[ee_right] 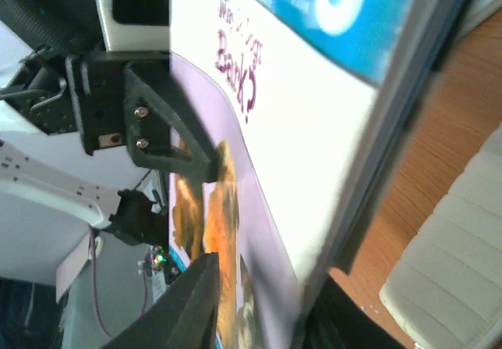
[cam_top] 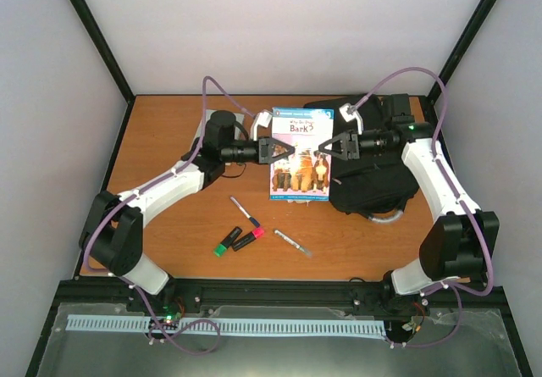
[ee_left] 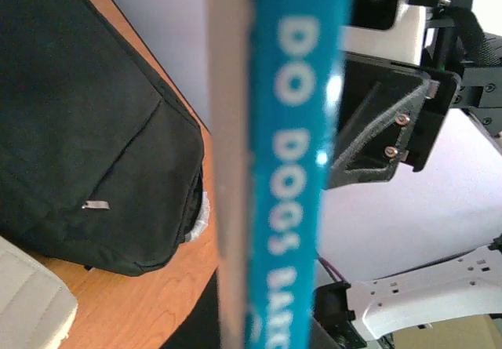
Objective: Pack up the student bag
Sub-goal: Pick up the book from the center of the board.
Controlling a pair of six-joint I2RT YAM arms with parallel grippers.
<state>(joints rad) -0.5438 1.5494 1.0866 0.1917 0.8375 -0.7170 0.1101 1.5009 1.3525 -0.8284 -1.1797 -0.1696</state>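
Handing the book point(cam_top: 300, 161) across well, I judge, means one side bears it fully before the other lets go. My left gripper point(cam_top: 286, 150) is clenched on its left edge. My right gripper point(cam_top: 322, 146) sits at the right edge, but it is opening. The student bag point(cam_top: 373, 186) lies flat just right of the book, under my right arm. My left wrist view shows its zip pull point(ee_left: 96, 205); only the overhead view shows the pens point(cam_top: 248, 239).
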